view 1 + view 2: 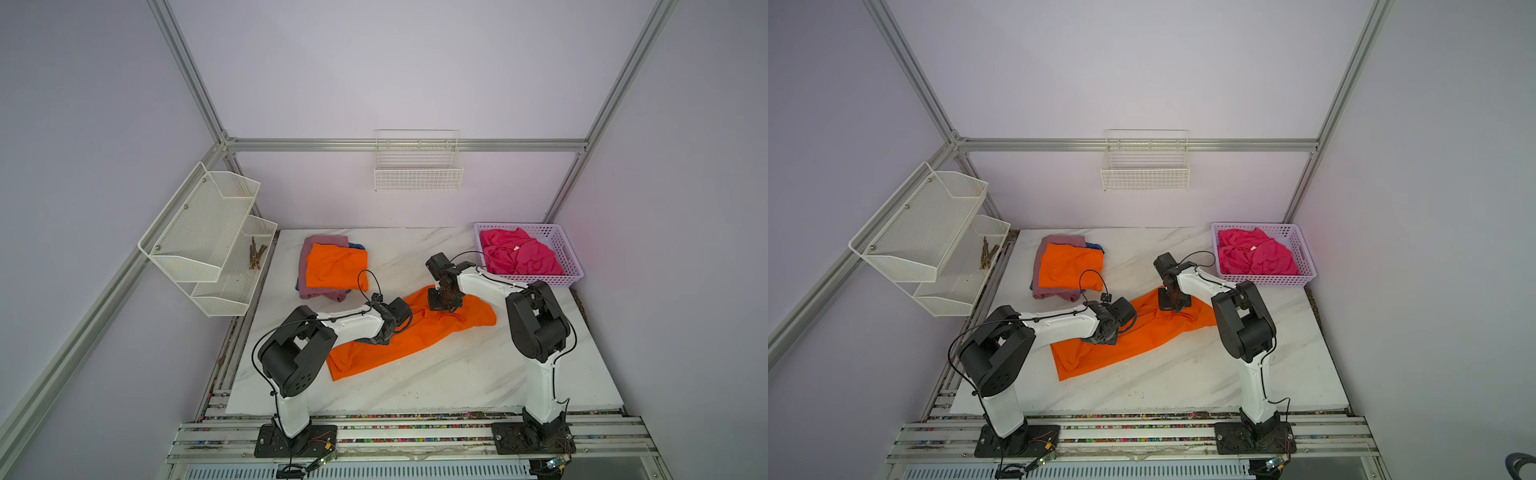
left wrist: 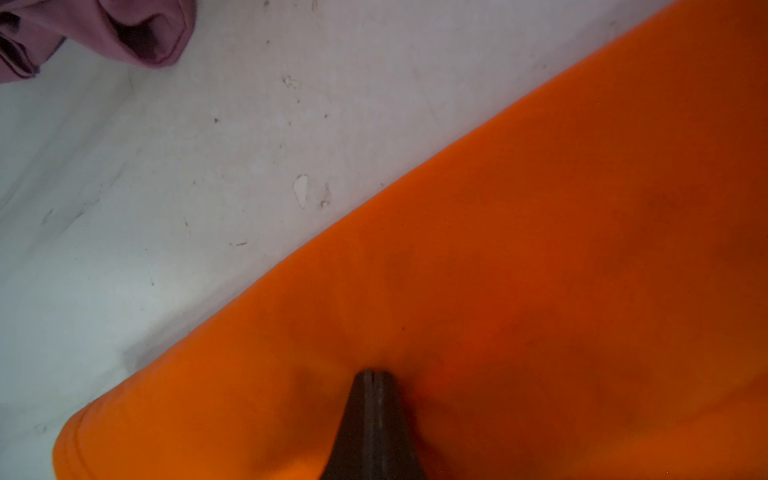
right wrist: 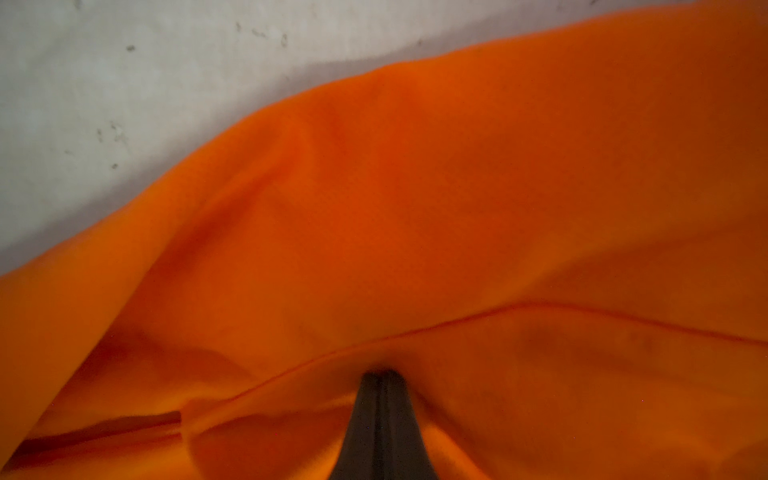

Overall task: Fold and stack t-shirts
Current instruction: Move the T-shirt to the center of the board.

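Matt, soft cloth of orange t-shirt; smooth, scuffed marble-look tabletop

You see the left arm and right arm extended forward, wrists pitched down. The left gripper and right gripper are fully closed.

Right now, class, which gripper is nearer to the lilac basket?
Right. The right gripper pinches the spread orange shirt at its end towards the lilac basket; the left gripper pinches towards the shirt's left end, farther away.

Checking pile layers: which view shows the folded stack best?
Both top views: folded stack shows whole, orange over mauve and blue. Left wrist view catches only a mauve corner; right wrist view, nothing.
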Robot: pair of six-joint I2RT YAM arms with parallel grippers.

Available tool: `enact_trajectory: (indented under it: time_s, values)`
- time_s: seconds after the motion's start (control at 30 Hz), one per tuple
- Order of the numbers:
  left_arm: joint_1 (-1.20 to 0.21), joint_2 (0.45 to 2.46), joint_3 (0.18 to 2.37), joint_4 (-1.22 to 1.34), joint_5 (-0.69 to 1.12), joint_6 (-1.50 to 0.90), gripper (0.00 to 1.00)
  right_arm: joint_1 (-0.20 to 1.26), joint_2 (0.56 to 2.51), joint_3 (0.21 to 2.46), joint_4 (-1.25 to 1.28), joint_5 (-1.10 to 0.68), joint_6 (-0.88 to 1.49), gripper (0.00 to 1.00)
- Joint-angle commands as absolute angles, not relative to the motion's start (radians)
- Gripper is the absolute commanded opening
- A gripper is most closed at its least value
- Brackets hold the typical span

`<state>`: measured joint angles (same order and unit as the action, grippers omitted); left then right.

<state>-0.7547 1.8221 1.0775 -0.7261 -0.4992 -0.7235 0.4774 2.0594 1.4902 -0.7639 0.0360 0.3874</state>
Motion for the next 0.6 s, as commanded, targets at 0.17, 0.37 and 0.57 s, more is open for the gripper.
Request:
enact_trajectory:
  time_s: [0.17, 0.37, 0.57]
  values:
    - [-0.769, 1.737, 0.945, -0.761, -0.371, -0.810, 0.00, 0.469, 2.139, 1.564, -0.809, 0.035, 0.420, 0.00]
    - [-0.804, 1.773, 0.932, -0.754, -0.323, -0.853, 0.00, 0.441, 2.189, 1.664, -0.816, 0.033, 0.414, 0.00]
    - [-0.888, 1.852, 1.025, -0.807, -0.295, -0.883, 0.00, 0.399, 2.366, 1.984, -0.941, 0.003, 0.345, 0.00]
